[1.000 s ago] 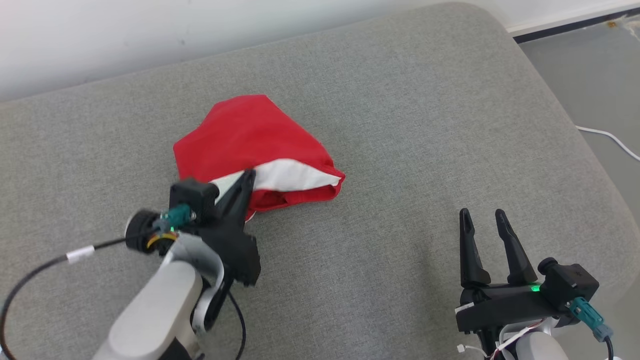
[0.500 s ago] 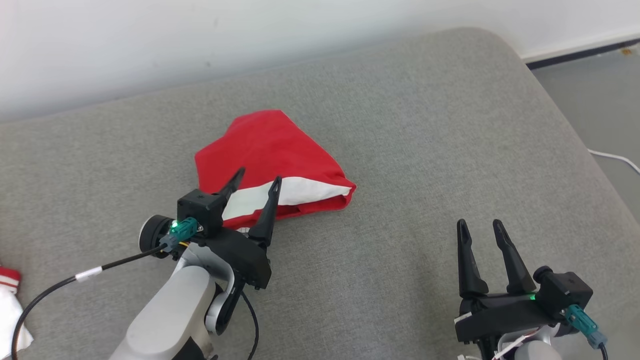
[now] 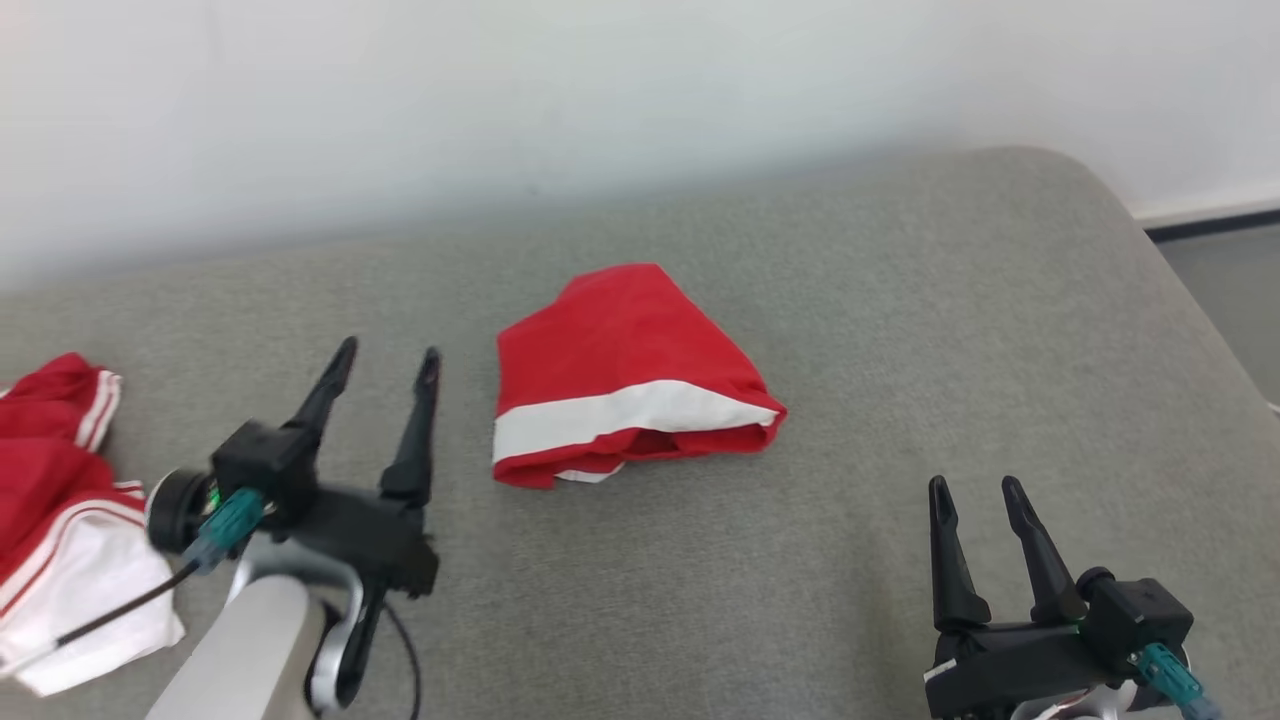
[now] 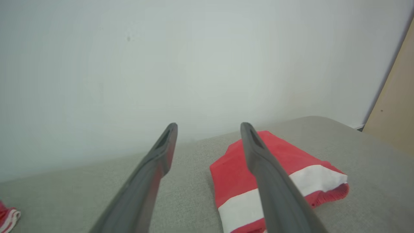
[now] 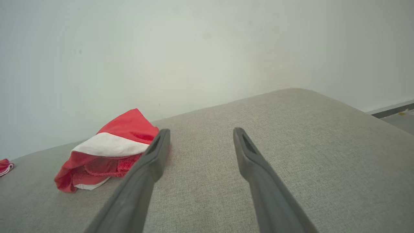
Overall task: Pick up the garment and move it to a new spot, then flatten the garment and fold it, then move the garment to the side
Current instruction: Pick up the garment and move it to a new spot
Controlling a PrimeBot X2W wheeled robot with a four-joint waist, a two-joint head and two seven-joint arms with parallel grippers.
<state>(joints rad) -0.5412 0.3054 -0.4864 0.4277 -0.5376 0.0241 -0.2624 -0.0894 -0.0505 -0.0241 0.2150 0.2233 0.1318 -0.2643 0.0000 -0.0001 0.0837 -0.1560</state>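
Folded red-and-white fabric garment [image 3: 625, 360] is lying mid-way along the grey upholstered cushion [image 3: 900, 330], nearer its far edge. Left tool [image 3: 388, 350] is hovering open just beside it, gripping nothing. Right tool [image 3: 974, 483] is sitting open, well apart, empty.

Nothing readable is showing here: no lettering, label, brand mark, number or sign is appearing legibly on any surface in any view.

open cushion [image 3: 900, 330] around folded garment [image 3: 625, 370]; second garment pile [image 3: 60, 500] at left edge
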